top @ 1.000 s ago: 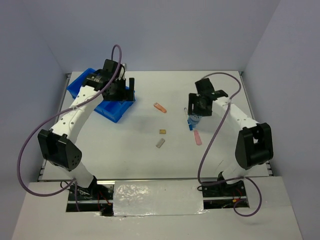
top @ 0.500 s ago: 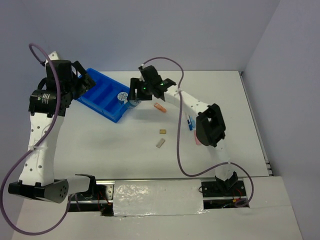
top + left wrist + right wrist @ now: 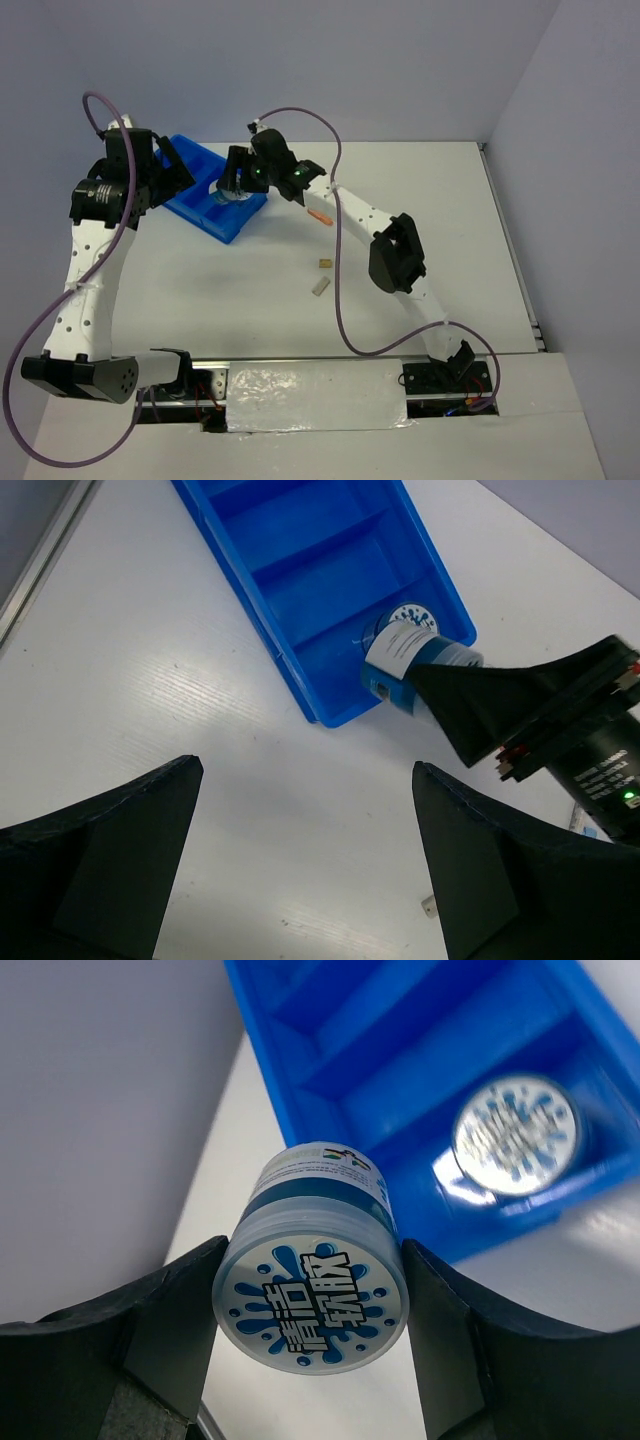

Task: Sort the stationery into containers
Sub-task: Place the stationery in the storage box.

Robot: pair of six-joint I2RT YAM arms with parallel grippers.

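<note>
Right gripper (image 3: 310,1305), grasping a jar (image 3: 315,1260), reached the tray (image 3: 198,160); left gripper (image 3: 305,865) released over table (image 3: 430,200).

Blue tray (image 3: 420,1050), splash-topped jars
The held jar (image 3: 312,1295): white top, blue splashes, black-edged characters; upper-right jar (image 3: 515,1132): white top, blue splashes.

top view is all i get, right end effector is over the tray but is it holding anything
Observer: Yes. The right wrist view shows the right end effector gripping a jar by its sides, its patterned top facing the camera.
Operator: anything in the tray yet
Observer: A second jar stands upright in one compartment of the tray, pattern up.
Operator: left one free
Observer: The left wrist view shows the left end effector open and empty, above the table beside the tray.
</note>
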